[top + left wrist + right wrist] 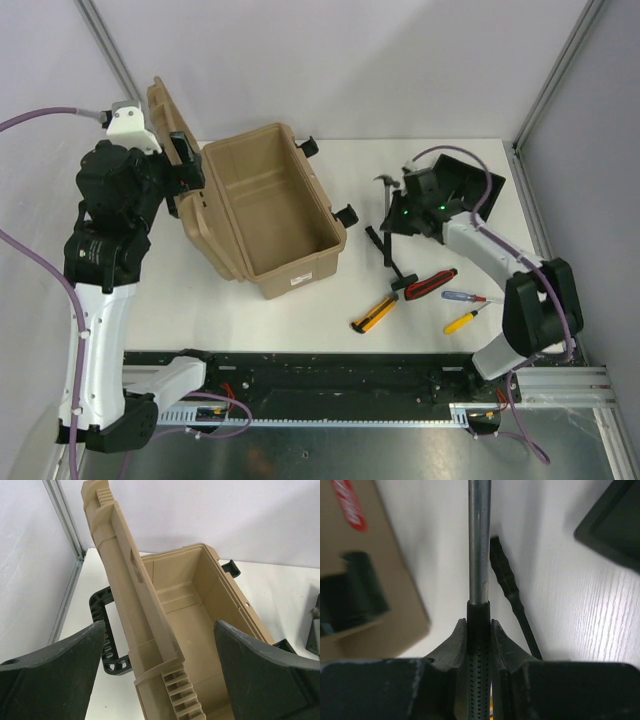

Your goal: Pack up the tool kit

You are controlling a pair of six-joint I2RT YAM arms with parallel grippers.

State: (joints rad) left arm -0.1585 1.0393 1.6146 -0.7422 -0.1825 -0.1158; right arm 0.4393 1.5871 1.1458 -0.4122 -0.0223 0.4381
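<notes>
The tan tool kit (270, 210) stands open and empty on the white table, its lid (165, 120) raised at the left. My left gripper (185, 165) is open, and in the left wrist view its wide jaws (160, 630) stand on either side of the ribbed lid (125, 580) without pressing it. My right gripper (398, 215) is to the right of the box. It is shut (479, 625) on the black perforated grip of a hammer (476, 545) with a chrome shaft. The tool kit's wall (380, 545) with a red label shows at the left there.
Near the front right lie a red-and-black tool (430, 283), a yellow-and-black utility knife (375, 313), a blue-handled screwdriver (465, 297) and a yellow one (462, 320). A thin black tool (512, 595) lies beside the hammer shaft. A black latch (345, 215) juts from the box.
</notes>
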